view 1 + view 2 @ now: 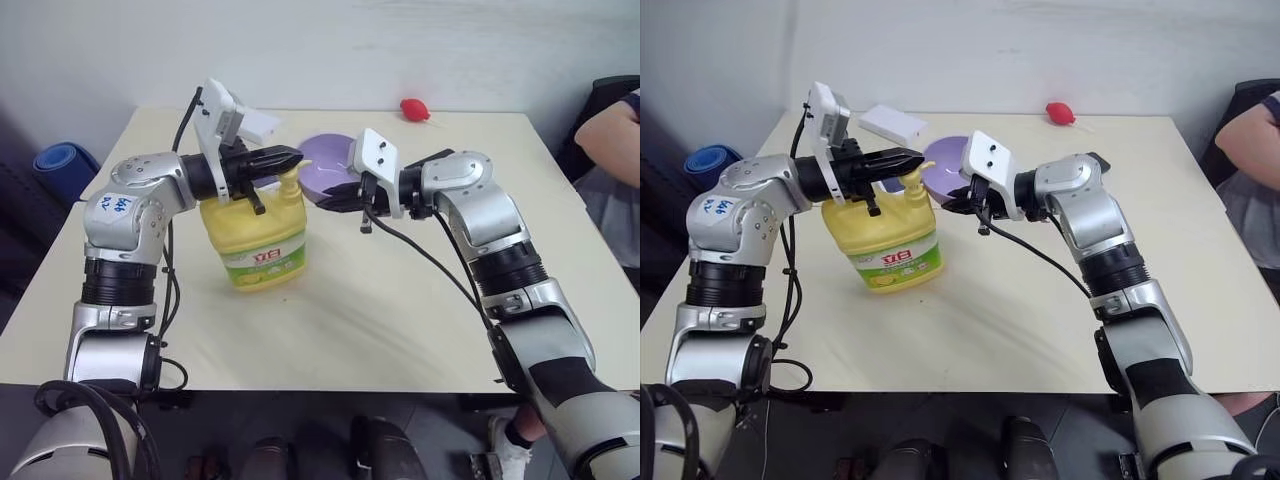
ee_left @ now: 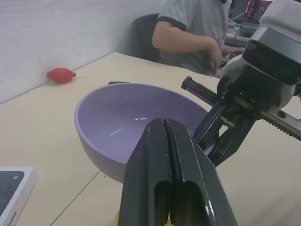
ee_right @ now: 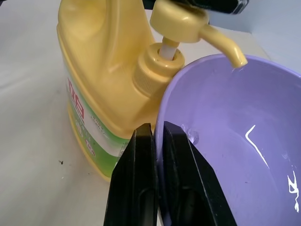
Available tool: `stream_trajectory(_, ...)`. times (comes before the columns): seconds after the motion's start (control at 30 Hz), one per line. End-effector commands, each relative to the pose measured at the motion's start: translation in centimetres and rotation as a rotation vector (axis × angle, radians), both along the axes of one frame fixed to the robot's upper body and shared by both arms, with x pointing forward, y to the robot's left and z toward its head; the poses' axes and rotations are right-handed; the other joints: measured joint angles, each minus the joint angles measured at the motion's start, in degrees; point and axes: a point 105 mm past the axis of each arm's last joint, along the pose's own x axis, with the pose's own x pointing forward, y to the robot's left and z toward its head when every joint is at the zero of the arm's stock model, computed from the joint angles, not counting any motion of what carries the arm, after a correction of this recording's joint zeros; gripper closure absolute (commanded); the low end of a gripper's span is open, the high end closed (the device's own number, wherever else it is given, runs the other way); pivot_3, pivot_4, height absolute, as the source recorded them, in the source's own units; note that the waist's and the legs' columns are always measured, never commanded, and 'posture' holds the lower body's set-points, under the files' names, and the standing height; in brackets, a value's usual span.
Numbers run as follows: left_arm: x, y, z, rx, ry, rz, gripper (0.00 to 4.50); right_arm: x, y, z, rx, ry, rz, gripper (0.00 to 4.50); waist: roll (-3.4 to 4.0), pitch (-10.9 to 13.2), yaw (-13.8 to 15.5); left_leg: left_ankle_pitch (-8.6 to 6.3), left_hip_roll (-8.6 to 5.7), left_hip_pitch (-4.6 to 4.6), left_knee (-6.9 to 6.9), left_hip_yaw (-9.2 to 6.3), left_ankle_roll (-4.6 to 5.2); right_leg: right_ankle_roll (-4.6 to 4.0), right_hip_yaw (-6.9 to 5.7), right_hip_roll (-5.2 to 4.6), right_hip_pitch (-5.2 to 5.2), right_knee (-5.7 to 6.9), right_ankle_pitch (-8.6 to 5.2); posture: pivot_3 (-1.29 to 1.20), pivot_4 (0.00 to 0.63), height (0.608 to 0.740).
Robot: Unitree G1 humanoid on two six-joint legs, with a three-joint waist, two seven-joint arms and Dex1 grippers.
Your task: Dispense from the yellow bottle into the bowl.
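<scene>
Yellow bottle (image 1: 255, 235): stood on the worktop (image 1: 400, 310). Bowl (image 1: 945, 165): pinched at its rim by the right tool (image 3: 157, 141), held beside the bottle under the spout. Left tool (image 1: 902, 160): pressed together, laid on the pump head. Advised: press straight down, bowl kept steady.

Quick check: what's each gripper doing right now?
Left gripper: shut, empty, resting on the yellow bottle's pump head.
Right gripper: shut on the rim of the bowl, holding it under the nozzle.
</scene>
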Motion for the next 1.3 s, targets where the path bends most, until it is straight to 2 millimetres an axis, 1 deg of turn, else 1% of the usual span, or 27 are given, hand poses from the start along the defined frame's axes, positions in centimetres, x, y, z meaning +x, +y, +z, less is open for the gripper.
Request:
stream_trajectory(0.03,0.8,0.2,-5.6,0.027,0.192,0.02,4.48,-0.9,0.8,2.3,0.031,-0.079,0.046,4.5,0.01,0.0,0.0,0.0,0.01,0.05,-0.02,-0.01,-0.01,-0.01,0.06,-0.02,0.05,-0.01,-0.01,0.0,0.15,0.74)
stream_trajectory(0.1,0.8,0.1,-3.7,-0.037,0.137,0.003,4.48,-0.7,0.7,2.2,0.031,-0.077,0.037,4.5,0.02,0.0,0.1,0.0,0.01,0.04,-0.02,-0.02,-0.01,-0.02,0.12,-0.03,0.05,-0.01,-0.01,0.0,0.15,0.74)
stream_trajectory(0.27,-0.5,0.3,0.8,-0.119,-0.014,-0.075,4.48,0.0,-0.6,1.8,0.029,-0.069,-0.01,4.5,0.04,0.0,0.0,0.0,0.01,0.0,-0.02,-0.01,-0.01,-0.01,0.11,-0.03,0.01,0.0,-0.01,0.0,0.15,0.74)
stream_trajectory(0.33,-1.4,0.8,3.7,-0.168,-0.136,-0.107,4.48,0.4,-2.0,1.3,0.024,-0.063,-0.049,4.5,0.03,0.0,0.1,0.0,0.0,-0.08,-0.01,-0.01,-0.01,-0.01,0.12,-0.03,-0.06,0.0,-0.01,0.0,0.15,0.74)
stream_trajectory(0.37,-1.9,1.1,4.9,-0.194,-0.17,-0.124,4.48,0.5,-2.8,1.2,0.025,-0.061,-0.07,4.5,0.0,0.0,0.1,0.0,0.0,-0.18,0.0,-0.01,-0.01,-0.01,0.11,-0.03,-0.15,0.0,-0.01,0.0,0.15,0.74)
stream_trajectory(0.4,-2.7,1.7,6.3,-0.217,-0.231,-0.143,4.48,0.8,-4.0,0.9,0.025,-0.056,-0.105,4.5,-0.02,0.0,0.1,0.0,0.0,-0.36,0.04,-0.05,-0.01,-0.01,0.08,-0.03,-0.27,0.0,-0.01,0.0,0.15,0.74)
stream_trajectory(0.47,-3.9,2.4,7.5,-0.233,-0.275,-0.169,4.48,0.9,-5.7,0.4,0.023,-0.053,-0.149,4.5,-0.03,0.1,0.1,0.0,0.0,-0.91,0.24,-0.27,-0.01,-0.01,-0.11,-0.04,-0.67,-0.03,-0.01,0.0,0.15,0.74)
stream_trajectory(0.5,-4.7,2.8,7.6,-0.219,-0.28,-0.193,4.48,1.0,-6.8,0.0,0.023,-0.052,-0.179,4.5,-0.03,0.1,0.0,0.0,-0.01,-1.17,0.32,-0.28,-0.01,-0.01,-0.14,-0.04,-0.94,0.0,0.0,0.0,0.15,0.74)
stream_trajectory(0.53,-5.6,3.4,7.2,-0.194,-0.267,-0.21,4.48,1.0,-8.3,-0.7,0.023,-0.044,-0.215,4.5,-0.04,0.1,0.0,0.0,-0.04,-1.34,0.31,-0.26,0.0,-0.01,-0.13,-0.04,-1.11,0.02,0.0,0.0,0.15,0.74)
stream_trajectory(0.57,-6.6,4.1,6.2,-0.149,-0.239,-0.219,4.48,0.9,-10.0,-1.7,0.021,-0.037,-0.259,4.5,-0.04,0.1,-0.1,0.0,-0.05,-1.36,0.28,-0.26,0.0,-0.01,-0.17,-0.03,-1.15,0.0,0.0,0.0,0.15,0.74)
stream_trajectory(0.63,-7.6,5.8,3.7,-0.056,-0.193,-0.182,4.48,0.4,-12.7,-4.1,-0.001,0.002,-0.32,4.5,0.0,0.1,-0.1,0.0,-0.06,-1.24,0.09,-0.24,0.0,-0.01,-0.2,-0.04,-1.15,0.05,0.0,0.0,0.15,0.74)
stream_trajectory(0.73,-8.3,9.0,-0.1,0.05,-0.143,-0.07,4.48,-0.7,-15.6,-7.4,-0.01,0.054,-0.382,4.5,0.0,0.1,-0.1,0.0,-0.04,-1.18,-0.11,-0.15,0.0,-0.01,-0.21,0.0,-1.15,-0.11,-0.01,0.0,0.15,0.74)
stream_trajectory(0.8,-8.8,10.9,-1.8,0.054,-0.113,0.007,4.48,-1.2,-17.2,-9.2,-0.006,0.071,-0.425,4.5,-0.13,0.3,-0.1,0.01,0.01,-1.1,-0.06,0.06,0.0,-0.01,-0.21,0.05,-1.14,-0.04,-0.01,0.0,0.15,0.74)
stream_trajectory(0.87,-9.7,12.4,-3.8,0.06,-0.072,0.061,4.48,-1.6,-18.9,-11.1,0.014,0.085,-0.479,4.5,-0.17,0.4,-0.1,0.04,0.05,-1.06,0.14,0.13,0.0,-0.02,-0.14,0.03,-1.13,0.12,0.0,0.0,0.15,0.74)
stream_trajectory(0.9,-10.1,12.8,-4.5,0.049,-0.059,0.088,4.48,-1.7,-19.5,-11.8,0.029,0.092,-0.501,4.5,-0.15,0.4,0.0,0.04,0.08,-1.05,0.21,0.15,0.0,-0.02,-0.06,0.02,-1.12,0.13,0.0,0.0,0.15,0.74)
stream_trajectory(0.93,-10.6,12.9,-5.8,0.063,-0.035,0.1,4.48,-1.7,-20.2,-12.5,0.079,0.121,-0.544,4.5,-0.13,0.4,0.0,0.03,0.06,-0.99,0.22,0.14,0.0,-0.03,0.02,-0.03,-1.05,0.15,0.0,0.0,0.15,0.74)
stream_trajectory(0.97,-11.0,13.1,-7.2,0.082,-0.009,0.114,4.5,-1.7,-20.6,-13.3,0.097,0.127,-0.568,4.2,-0.09,0.4,0.1,0.03,0.07,-1.0,0.23,0.14,0.0,-0.03,0.11,-0.04,-1.05,0.13,0.0,0.0,0.15,0.74)
stream_trajectory(1.0,-11.3,13.2,-8.3,0.087,0.023,0.123,4.31,-1.8,-20.9,-13.7,0.111,0.118,-0.579,3.88,-0.08,0.4,0.2,0.03,0.06,-1.0,0.27,0.11,0.01,-0.03,0.17,-0.08,-1.03,0.14,0.0,0.0,0.15,0.74)
stream_trajectory(1.03,-11.5,13.2,-9.0,0.091,0.044,0.127,4.11,-1.8,-21.1,-14.0,0.118,0.107,-0.584,3.67,-0.06,0.4,0.2,0.02,0.06,-1.0,0.27,0.09,0.01,-0.03,0.16,-0.09,-1.0,0.12,0.0,0.0,0.15,0.74)
stream_trajectory(1.07,-11.5,13.2,-9.7,0.093,0.056,0.143,3.92,-2.0,-21.2,-14.0,0.147,0.096,-0.582,3.31,-0.06,0.4,0.3,0.02,0.05,-0.99,0.28,0.07,0.02,-0.03,0.15,-0.11,-0.97,0.11,0.0,0.0,0.15,0.74)
stream_trajectory(1.13,-11.6,13.2,-10.7,0.109,0.058,0.166,3.37,-2.3,-21.6,-13.9,0.218,0.111,-0.585,2.66,-0.01,0.5,0.3,0.01,0.06,-1.01,0.33,-0.05,0.01,-0.03,0.1,-0.11,-0.92,0.09,0.0,0.0,0.15,0.74)
stream_trajectory(1.17,-11.8,13.1,-11.1,0.115,0.063,0.165,3.09,-2.4,-21.7,-13.7,0.238,0.105,-0.578,2.34,0.01,0.5,0.3,0.01,0.05,-0.99,0.33,-0.07,0.01,-0.04,0.09,-0.12,-0.87,0.09,0.0,0.0,0.15,0.74)
stream_trajectory(1.3,-12.9,13.4,-13.3,0.191,0.057,0.192,1.84,-4.6,-20.7,-10.8,0.278,-0.071,-0.432,0.95,0.05,0.5,0.2,-0.03,0.1,-0.95,0.23,-0.06,-0.02,-0.04,0.11,-0.17,-0.87,0.02,0.0,0.0,0.15,0.74)
